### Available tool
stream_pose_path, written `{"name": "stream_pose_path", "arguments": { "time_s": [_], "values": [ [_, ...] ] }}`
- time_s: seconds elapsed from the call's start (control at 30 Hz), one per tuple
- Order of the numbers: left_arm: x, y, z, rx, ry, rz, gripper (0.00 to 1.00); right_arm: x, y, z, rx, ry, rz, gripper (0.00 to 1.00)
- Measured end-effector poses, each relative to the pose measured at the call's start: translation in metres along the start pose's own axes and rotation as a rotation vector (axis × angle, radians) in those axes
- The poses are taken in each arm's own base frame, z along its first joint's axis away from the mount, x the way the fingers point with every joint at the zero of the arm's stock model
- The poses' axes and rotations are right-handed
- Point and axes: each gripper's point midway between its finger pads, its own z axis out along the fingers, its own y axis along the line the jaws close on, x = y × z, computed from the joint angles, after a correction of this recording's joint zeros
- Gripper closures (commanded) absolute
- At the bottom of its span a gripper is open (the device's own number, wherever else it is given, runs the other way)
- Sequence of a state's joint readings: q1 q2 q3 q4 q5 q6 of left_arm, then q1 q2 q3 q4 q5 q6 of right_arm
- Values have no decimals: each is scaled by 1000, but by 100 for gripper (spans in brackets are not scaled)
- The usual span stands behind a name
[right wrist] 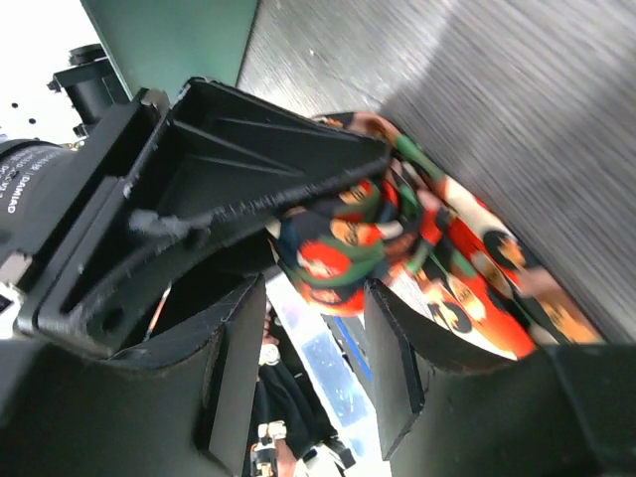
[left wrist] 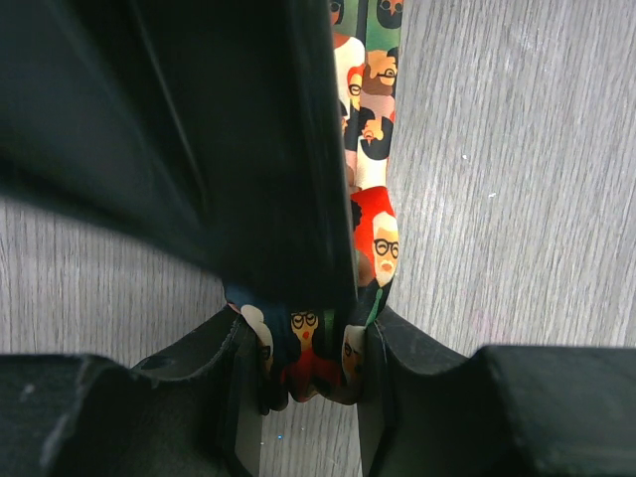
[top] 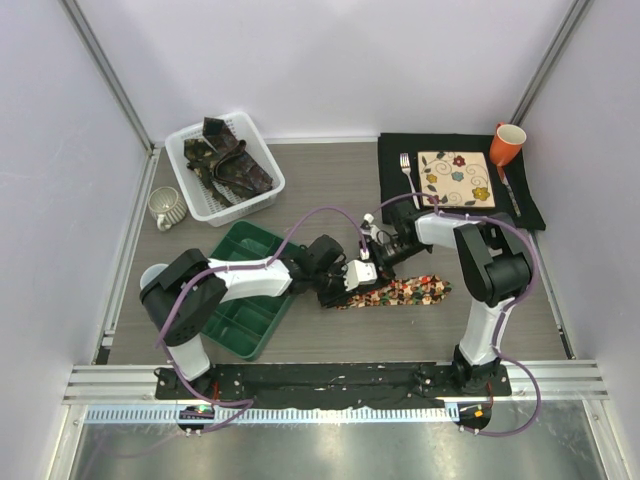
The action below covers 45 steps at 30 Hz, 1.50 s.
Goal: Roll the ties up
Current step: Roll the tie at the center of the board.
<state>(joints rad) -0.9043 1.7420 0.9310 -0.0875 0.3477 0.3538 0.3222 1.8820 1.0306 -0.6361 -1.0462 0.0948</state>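
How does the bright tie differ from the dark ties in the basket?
The bright tie is red-orange multicoloured; the dark ties are brown and olive. The bright tie lies along the table, its end pinched in the left claw; the dark ties sit heaped in the white basket. All are patterned fabric.

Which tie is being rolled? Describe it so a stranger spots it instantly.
Find the green tray on the table, near left. Just right of it lies the printed tie. It is bright red-orange, unlike the dark ties in the white basket.
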Motion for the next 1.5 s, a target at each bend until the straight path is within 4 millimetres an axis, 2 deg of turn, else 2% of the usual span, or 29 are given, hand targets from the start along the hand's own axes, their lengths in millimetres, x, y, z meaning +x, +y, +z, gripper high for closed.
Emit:
{"name": "stream_pose_path", "arguments": {
  "time_s": [0.07, 0.1, 0.2, 0.23, 0.33, 0.43, 0.5, 0.63, 0.73, 0.77, 0.87, 0.93, 1.03, 1.1, 1.33, 1.5],
  "values": [
    [0, 0, 0, 0, 0, 0, 64, -1, 2, 4, -5, 0, -4, 61],
    [0, 0, 0, 0, 0, 2, 64, -2, 2, 6, -5, -1, -4, 71],
    [0, 0, 0, 0, 0, 3, 62, -3, -4, 9, 6, 2, 13, 88],
    [0, 0, 0, 1, 0, 4, 61, -2, -6, 11, 2, 8, 27, 99],
    [0, 0, 0, 1, 0, 11, 56, 0, -8, 12, -22, 21, 60, 99],
    [-1, 0, 0, 0, -3, 15, 45, 0, -11, 11, -20, 21, 69, 99],
    [-1, 2, 0, -4, -9, 14, 38, 1, -17, 9, -7, 21, 80, 99],
    [-3, 6, -7, -25, -31, -8, 31, 5, -32, 2, 17, 26, 123, 99],
    [-16, 14, -25, -70, -78, -26, 28, 8, -42, -2, 45, 30, 146, 99],
    [-24, 17, -34, -92, -108, -25, 17, 9, -45, -3, 53, 30, 143, 99],
    [-54, 23, -67, -181, -249, -21, 1, 9, -50, -5, 81, 34, 132, 99],
    [-76, 25, -90, -234, -367, -12, 0, 9, -52, -6, 97, 37, 128, 99],
    [-91, 23, -104, -249, -448, 6, 0, 9, -54, -8, 123, 46, 122, 99],
    [-89, 22, -98, -229, -439, 24, 0, 9, -55, -7, 134, 60, 111, 99],
    [-53, 10, -56, -105, -366, 39, 0, 3, -52, 0, 151, 105, 79, 99],
    [-33, 8, -29, -74, -346, 43, 0, -2, -49, 7, 141, 121, 55, 99]
  ]
}}
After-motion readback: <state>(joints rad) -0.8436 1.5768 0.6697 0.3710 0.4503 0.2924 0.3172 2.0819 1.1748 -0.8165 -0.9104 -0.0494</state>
